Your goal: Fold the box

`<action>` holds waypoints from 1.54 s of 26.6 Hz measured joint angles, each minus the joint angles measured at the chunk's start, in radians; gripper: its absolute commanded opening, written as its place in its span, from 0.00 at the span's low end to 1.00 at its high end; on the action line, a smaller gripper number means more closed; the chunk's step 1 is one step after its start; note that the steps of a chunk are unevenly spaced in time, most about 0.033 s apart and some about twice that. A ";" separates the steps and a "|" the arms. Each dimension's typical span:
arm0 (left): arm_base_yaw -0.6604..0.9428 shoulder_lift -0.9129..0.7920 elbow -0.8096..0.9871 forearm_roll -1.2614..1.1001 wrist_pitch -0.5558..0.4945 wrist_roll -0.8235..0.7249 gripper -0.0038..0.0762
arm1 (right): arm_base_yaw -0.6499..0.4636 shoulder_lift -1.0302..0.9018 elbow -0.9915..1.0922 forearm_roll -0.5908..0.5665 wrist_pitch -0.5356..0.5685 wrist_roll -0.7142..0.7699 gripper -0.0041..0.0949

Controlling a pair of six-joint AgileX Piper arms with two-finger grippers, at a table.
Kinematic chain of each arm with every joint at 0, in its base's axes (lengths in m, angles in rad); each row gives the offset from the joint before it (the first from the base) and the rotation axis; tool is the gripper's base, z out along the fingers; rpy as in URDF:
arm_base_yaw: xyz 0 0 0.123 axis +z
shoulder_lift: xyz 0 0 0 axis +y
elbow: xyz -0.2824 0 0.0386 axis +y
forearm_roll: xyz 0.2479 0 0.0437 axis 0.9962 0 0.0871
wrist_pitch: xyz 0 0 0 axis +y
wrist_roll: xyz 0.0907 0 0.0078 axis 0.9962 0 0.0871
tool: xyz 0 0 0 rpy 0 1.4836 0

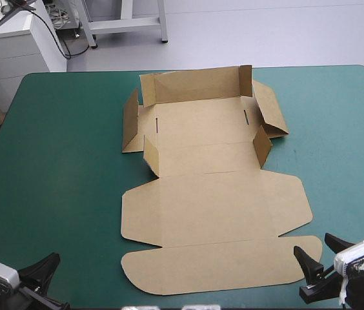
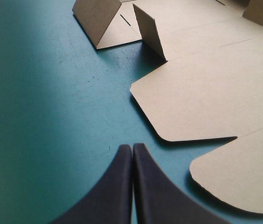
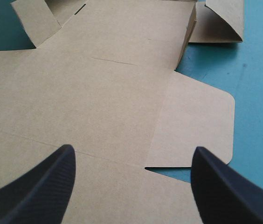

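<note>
box (image 1: pixel 214 194) | far walls raised | near panels flat on teal-green cover (image 1: pixel 59 161)

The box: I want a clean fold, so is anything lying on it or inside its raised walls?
No: the box shows only bare board on its flat panels and between its raised walls. What lies under the sheet is covered.

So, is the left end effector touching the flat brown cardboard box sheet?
Apart. The left wrist view shows bare teal-green cover between the shut left end effector and the brown cardboard box.
</note>
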 measured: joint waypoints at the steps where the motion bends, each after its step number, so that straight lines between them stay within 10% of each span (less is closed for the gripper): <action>1: 0.000 0.000 0.000 0.000 0.000 0.000 0.04 | 0.000 0.019 -0.008 -0.012 0.001 0.022 0.70; 41: 0.000 0.000 0.000 -0.005 -0.002 0.000 0.04 | -0.014 1.697 -1.191 -0.205 0.254 0.022 0.64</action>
